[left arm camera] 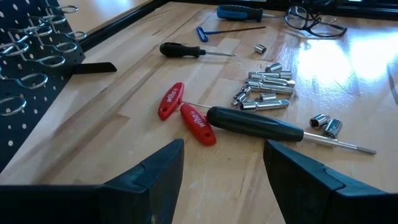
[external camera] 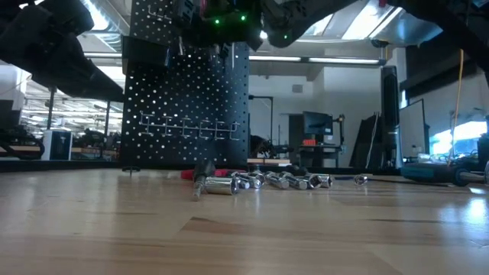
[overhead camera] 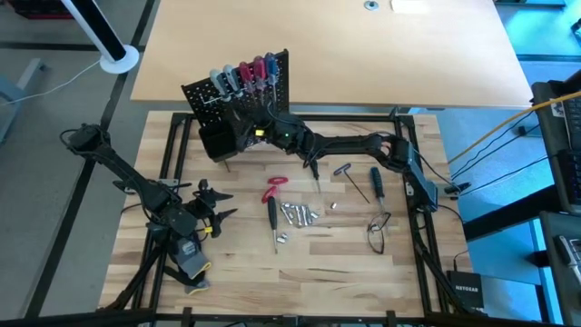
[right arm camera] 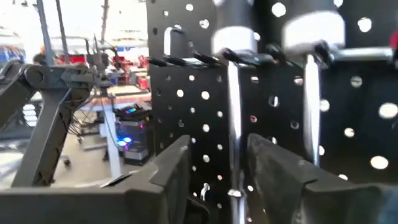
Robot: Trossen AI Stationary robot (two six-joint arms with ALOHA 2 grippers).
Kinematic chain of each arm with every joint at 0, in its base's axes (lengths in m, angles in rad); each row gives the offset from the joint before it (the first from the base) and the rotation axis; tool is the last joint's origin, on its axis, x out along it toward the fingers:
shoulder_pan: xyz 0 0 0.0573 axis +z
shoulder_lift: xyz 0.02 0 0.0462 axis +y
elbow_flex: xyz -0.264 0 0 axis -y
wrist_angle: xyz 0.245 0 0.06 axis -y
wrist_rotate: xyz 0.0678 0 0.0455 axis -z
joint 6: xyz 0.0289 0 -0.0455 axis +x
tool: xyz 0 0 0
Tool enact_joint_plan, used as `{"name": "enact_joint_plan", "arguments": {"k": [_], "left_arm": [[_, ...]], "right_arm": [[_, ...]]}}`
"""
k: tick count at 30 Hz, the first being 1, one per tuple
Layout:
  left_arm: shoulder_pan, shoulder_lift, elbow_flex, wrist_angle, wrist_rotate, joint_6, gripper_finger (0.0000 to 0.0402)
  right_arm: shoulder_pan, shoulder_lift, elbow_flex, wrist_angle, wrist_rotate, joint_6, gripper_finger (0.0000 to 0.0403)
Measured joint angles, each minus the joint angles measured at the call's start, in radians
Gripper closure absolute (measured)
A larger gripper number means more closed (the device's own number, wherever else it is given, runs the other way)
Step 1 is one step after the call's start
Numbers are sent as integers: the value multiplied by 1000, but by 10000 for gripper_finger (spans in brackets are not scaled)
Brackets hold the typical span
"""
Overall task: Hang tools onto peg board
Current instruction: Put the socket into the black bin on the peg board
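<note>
Silver metal sockets (external camera: 279,181) lie closest in the low view, a loose row on the pale wooden tabletop (external camera: 244,229), with the black perforated peg board (external camera: 187,99) upright behind them. Only this view shows the board's row of wire hooks face-on and a red handle tip low at its foot.

High view: peg board (overhead camera: 238,91) stands at the table's far edge, black box bin at its lower left corner. Five screwdrivers (overhead camera: 243,74) hang in a row along its top, grey, red and blue handles. Right gripper (overhead camera: 263,127) is up against the board face; jaw state not readable from above. Left gripper (overhead camera: 211,204) waits low on the left side, well apart from the board. Still on the table: two red T-handle keys (overhead camera: 273,188), black-handled screwdriver (overhead camera: 271,218), blue-handled screwdriver (overhead camera: 375,182), another T-handle key (overhead camera: 344,171), black-framed glasses (overhead camera: 378,232).

Left wrist view: left gripper (left arm camera: 224,168) fingers spread wide, holding nothing. Red T-handle keys just beside the black screwdriver (left arm camera: 261,124), handles touching or nearly so; I can't tell which. A second black-handled screwdriver (left arm camera: 186,51) lies farther off, one the high view hides under the right arm.

Right wrist view: right gripper (right arm camera: 217,168) fingers parted around a silver shaft (right arm camera: 234,124) of a hung screwdriver, not pinching it. A second shaft hangs just beside, both seated in hooks on the board (right arm camera: 367,124).
</note>
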Motion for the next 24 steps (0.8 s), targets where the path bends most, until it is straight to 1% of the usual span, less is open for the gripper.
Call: {"name": "enact_joint_plan", "arguments": {"k": [4, 8, 12, 14, 16, 17, 20, 21, 24], "left_arm": [[0, 0, 0, -3, 2, 0, 192], [0, 0, -1, -3, 2, 0, 192], [0, 0, -1, -4, 2, 0, 192], [0, 0, -1, -5, 2, 0, 192], [0, 0, -1, -5, 2, 0, 192], [0, 0, -1, -4, 2, 0, 192], [0, 0, -1, -5, 2, 0, 192], [0, 0, -1, -5, 2, 0, 192], [0, 0, -1, -4, 1, 1, 192]], "right_arm": [[30, -32, 0, -16, 88, -85, 217], [61, -58, 0, -63, 159, -150, 213], [92, -102, -1, -134, 175, -169, 213], [111, -141, -1, -211, 152, -169, 213], [135, -189, 0, -329, 113, -168, 213], [149, -214, 0, -400, 81, -168, 213], [195, -292, 0, -637, -73, -168, 213], [212, -318, 0, -721, -105, -164, 213], [276, -377, 1, -961, -110, -133, 213]]}}
